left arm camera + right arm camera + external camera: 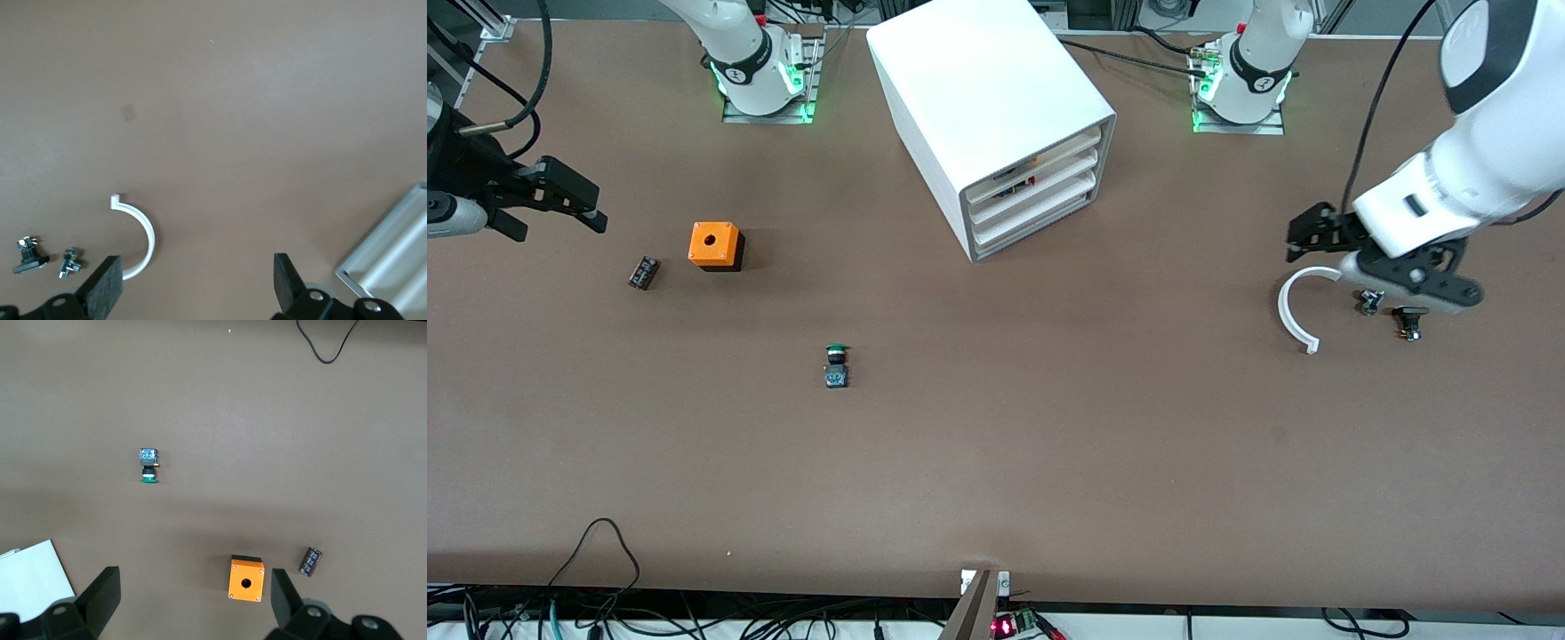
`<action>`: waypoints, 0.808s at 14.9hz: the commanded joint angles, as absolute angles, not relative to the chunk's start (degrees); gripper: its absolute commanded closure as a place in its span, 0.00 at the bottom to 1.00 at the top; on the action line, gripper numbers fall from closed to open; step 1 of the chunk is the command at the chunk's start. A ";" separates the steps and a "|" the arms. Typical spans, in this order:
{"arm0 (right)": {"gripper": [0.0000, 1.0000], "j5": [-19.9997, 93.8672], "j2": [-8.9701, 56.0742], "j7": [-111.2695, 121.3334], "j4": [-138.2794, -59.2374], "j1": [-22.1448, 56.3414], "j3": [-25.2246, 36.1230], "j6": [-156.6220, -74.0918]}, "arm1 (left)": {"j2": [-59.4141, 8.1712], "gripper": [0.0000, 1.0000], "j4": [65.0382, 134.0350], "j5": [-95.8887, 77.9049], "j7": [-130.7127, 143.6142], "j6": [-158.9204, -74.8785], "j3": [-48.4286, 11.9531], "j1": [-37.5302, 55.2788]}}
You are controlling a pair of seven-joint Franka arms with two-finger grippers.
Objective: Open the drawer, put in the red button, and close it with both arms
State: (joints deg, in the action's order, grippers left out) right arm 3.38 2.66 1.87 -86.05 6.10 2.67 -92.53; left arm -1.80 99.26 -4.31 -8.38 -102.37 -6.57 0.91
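Middle drawer (1039,190) shut in white cabinet (983,98)

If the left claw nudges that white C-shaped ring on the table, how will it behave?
The ring is a thin open arc lying flat, so it would probably slide or spin, not roll. It looks like light plastic, likely springy at the gap, so pinching it may flex it. Two small parts lie beside it; a push toward them might scatter them. The left claw hangs open above it.

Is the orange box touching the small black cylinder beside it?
Apart. The front view shows bare table between the orange box and the small black cylinder; the right wrist view shows the same gap.
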 commanded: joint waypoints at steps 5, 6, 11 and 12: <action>0.00 2.72 3.34 1.76 -84.11 5.36 1.93 -91.14 | 5.98 0.00 107.68 -4.66 -8.01 -101.37 -3.17 2.99; 0.00 2.72 3.34 1.76 -84.11 5.36 1.93 -91.06 | 5.89 0.00 106.88 -4.75 -4.60 -100.64 -3.08 2.99; 0.00 2.72 3.34 1.76 -84.11 5.27 2.02 -91.05 | 2.73 0.00 103.20 -3.52 -5.36 -100.02 -3.08 1.67; 0.00 2.81 3.34 1.76 -84.11 5.27 2.02 -90.97 | 0.98 0.00 100.75 -3.52 -5.36 -99.58 -3.08 1.67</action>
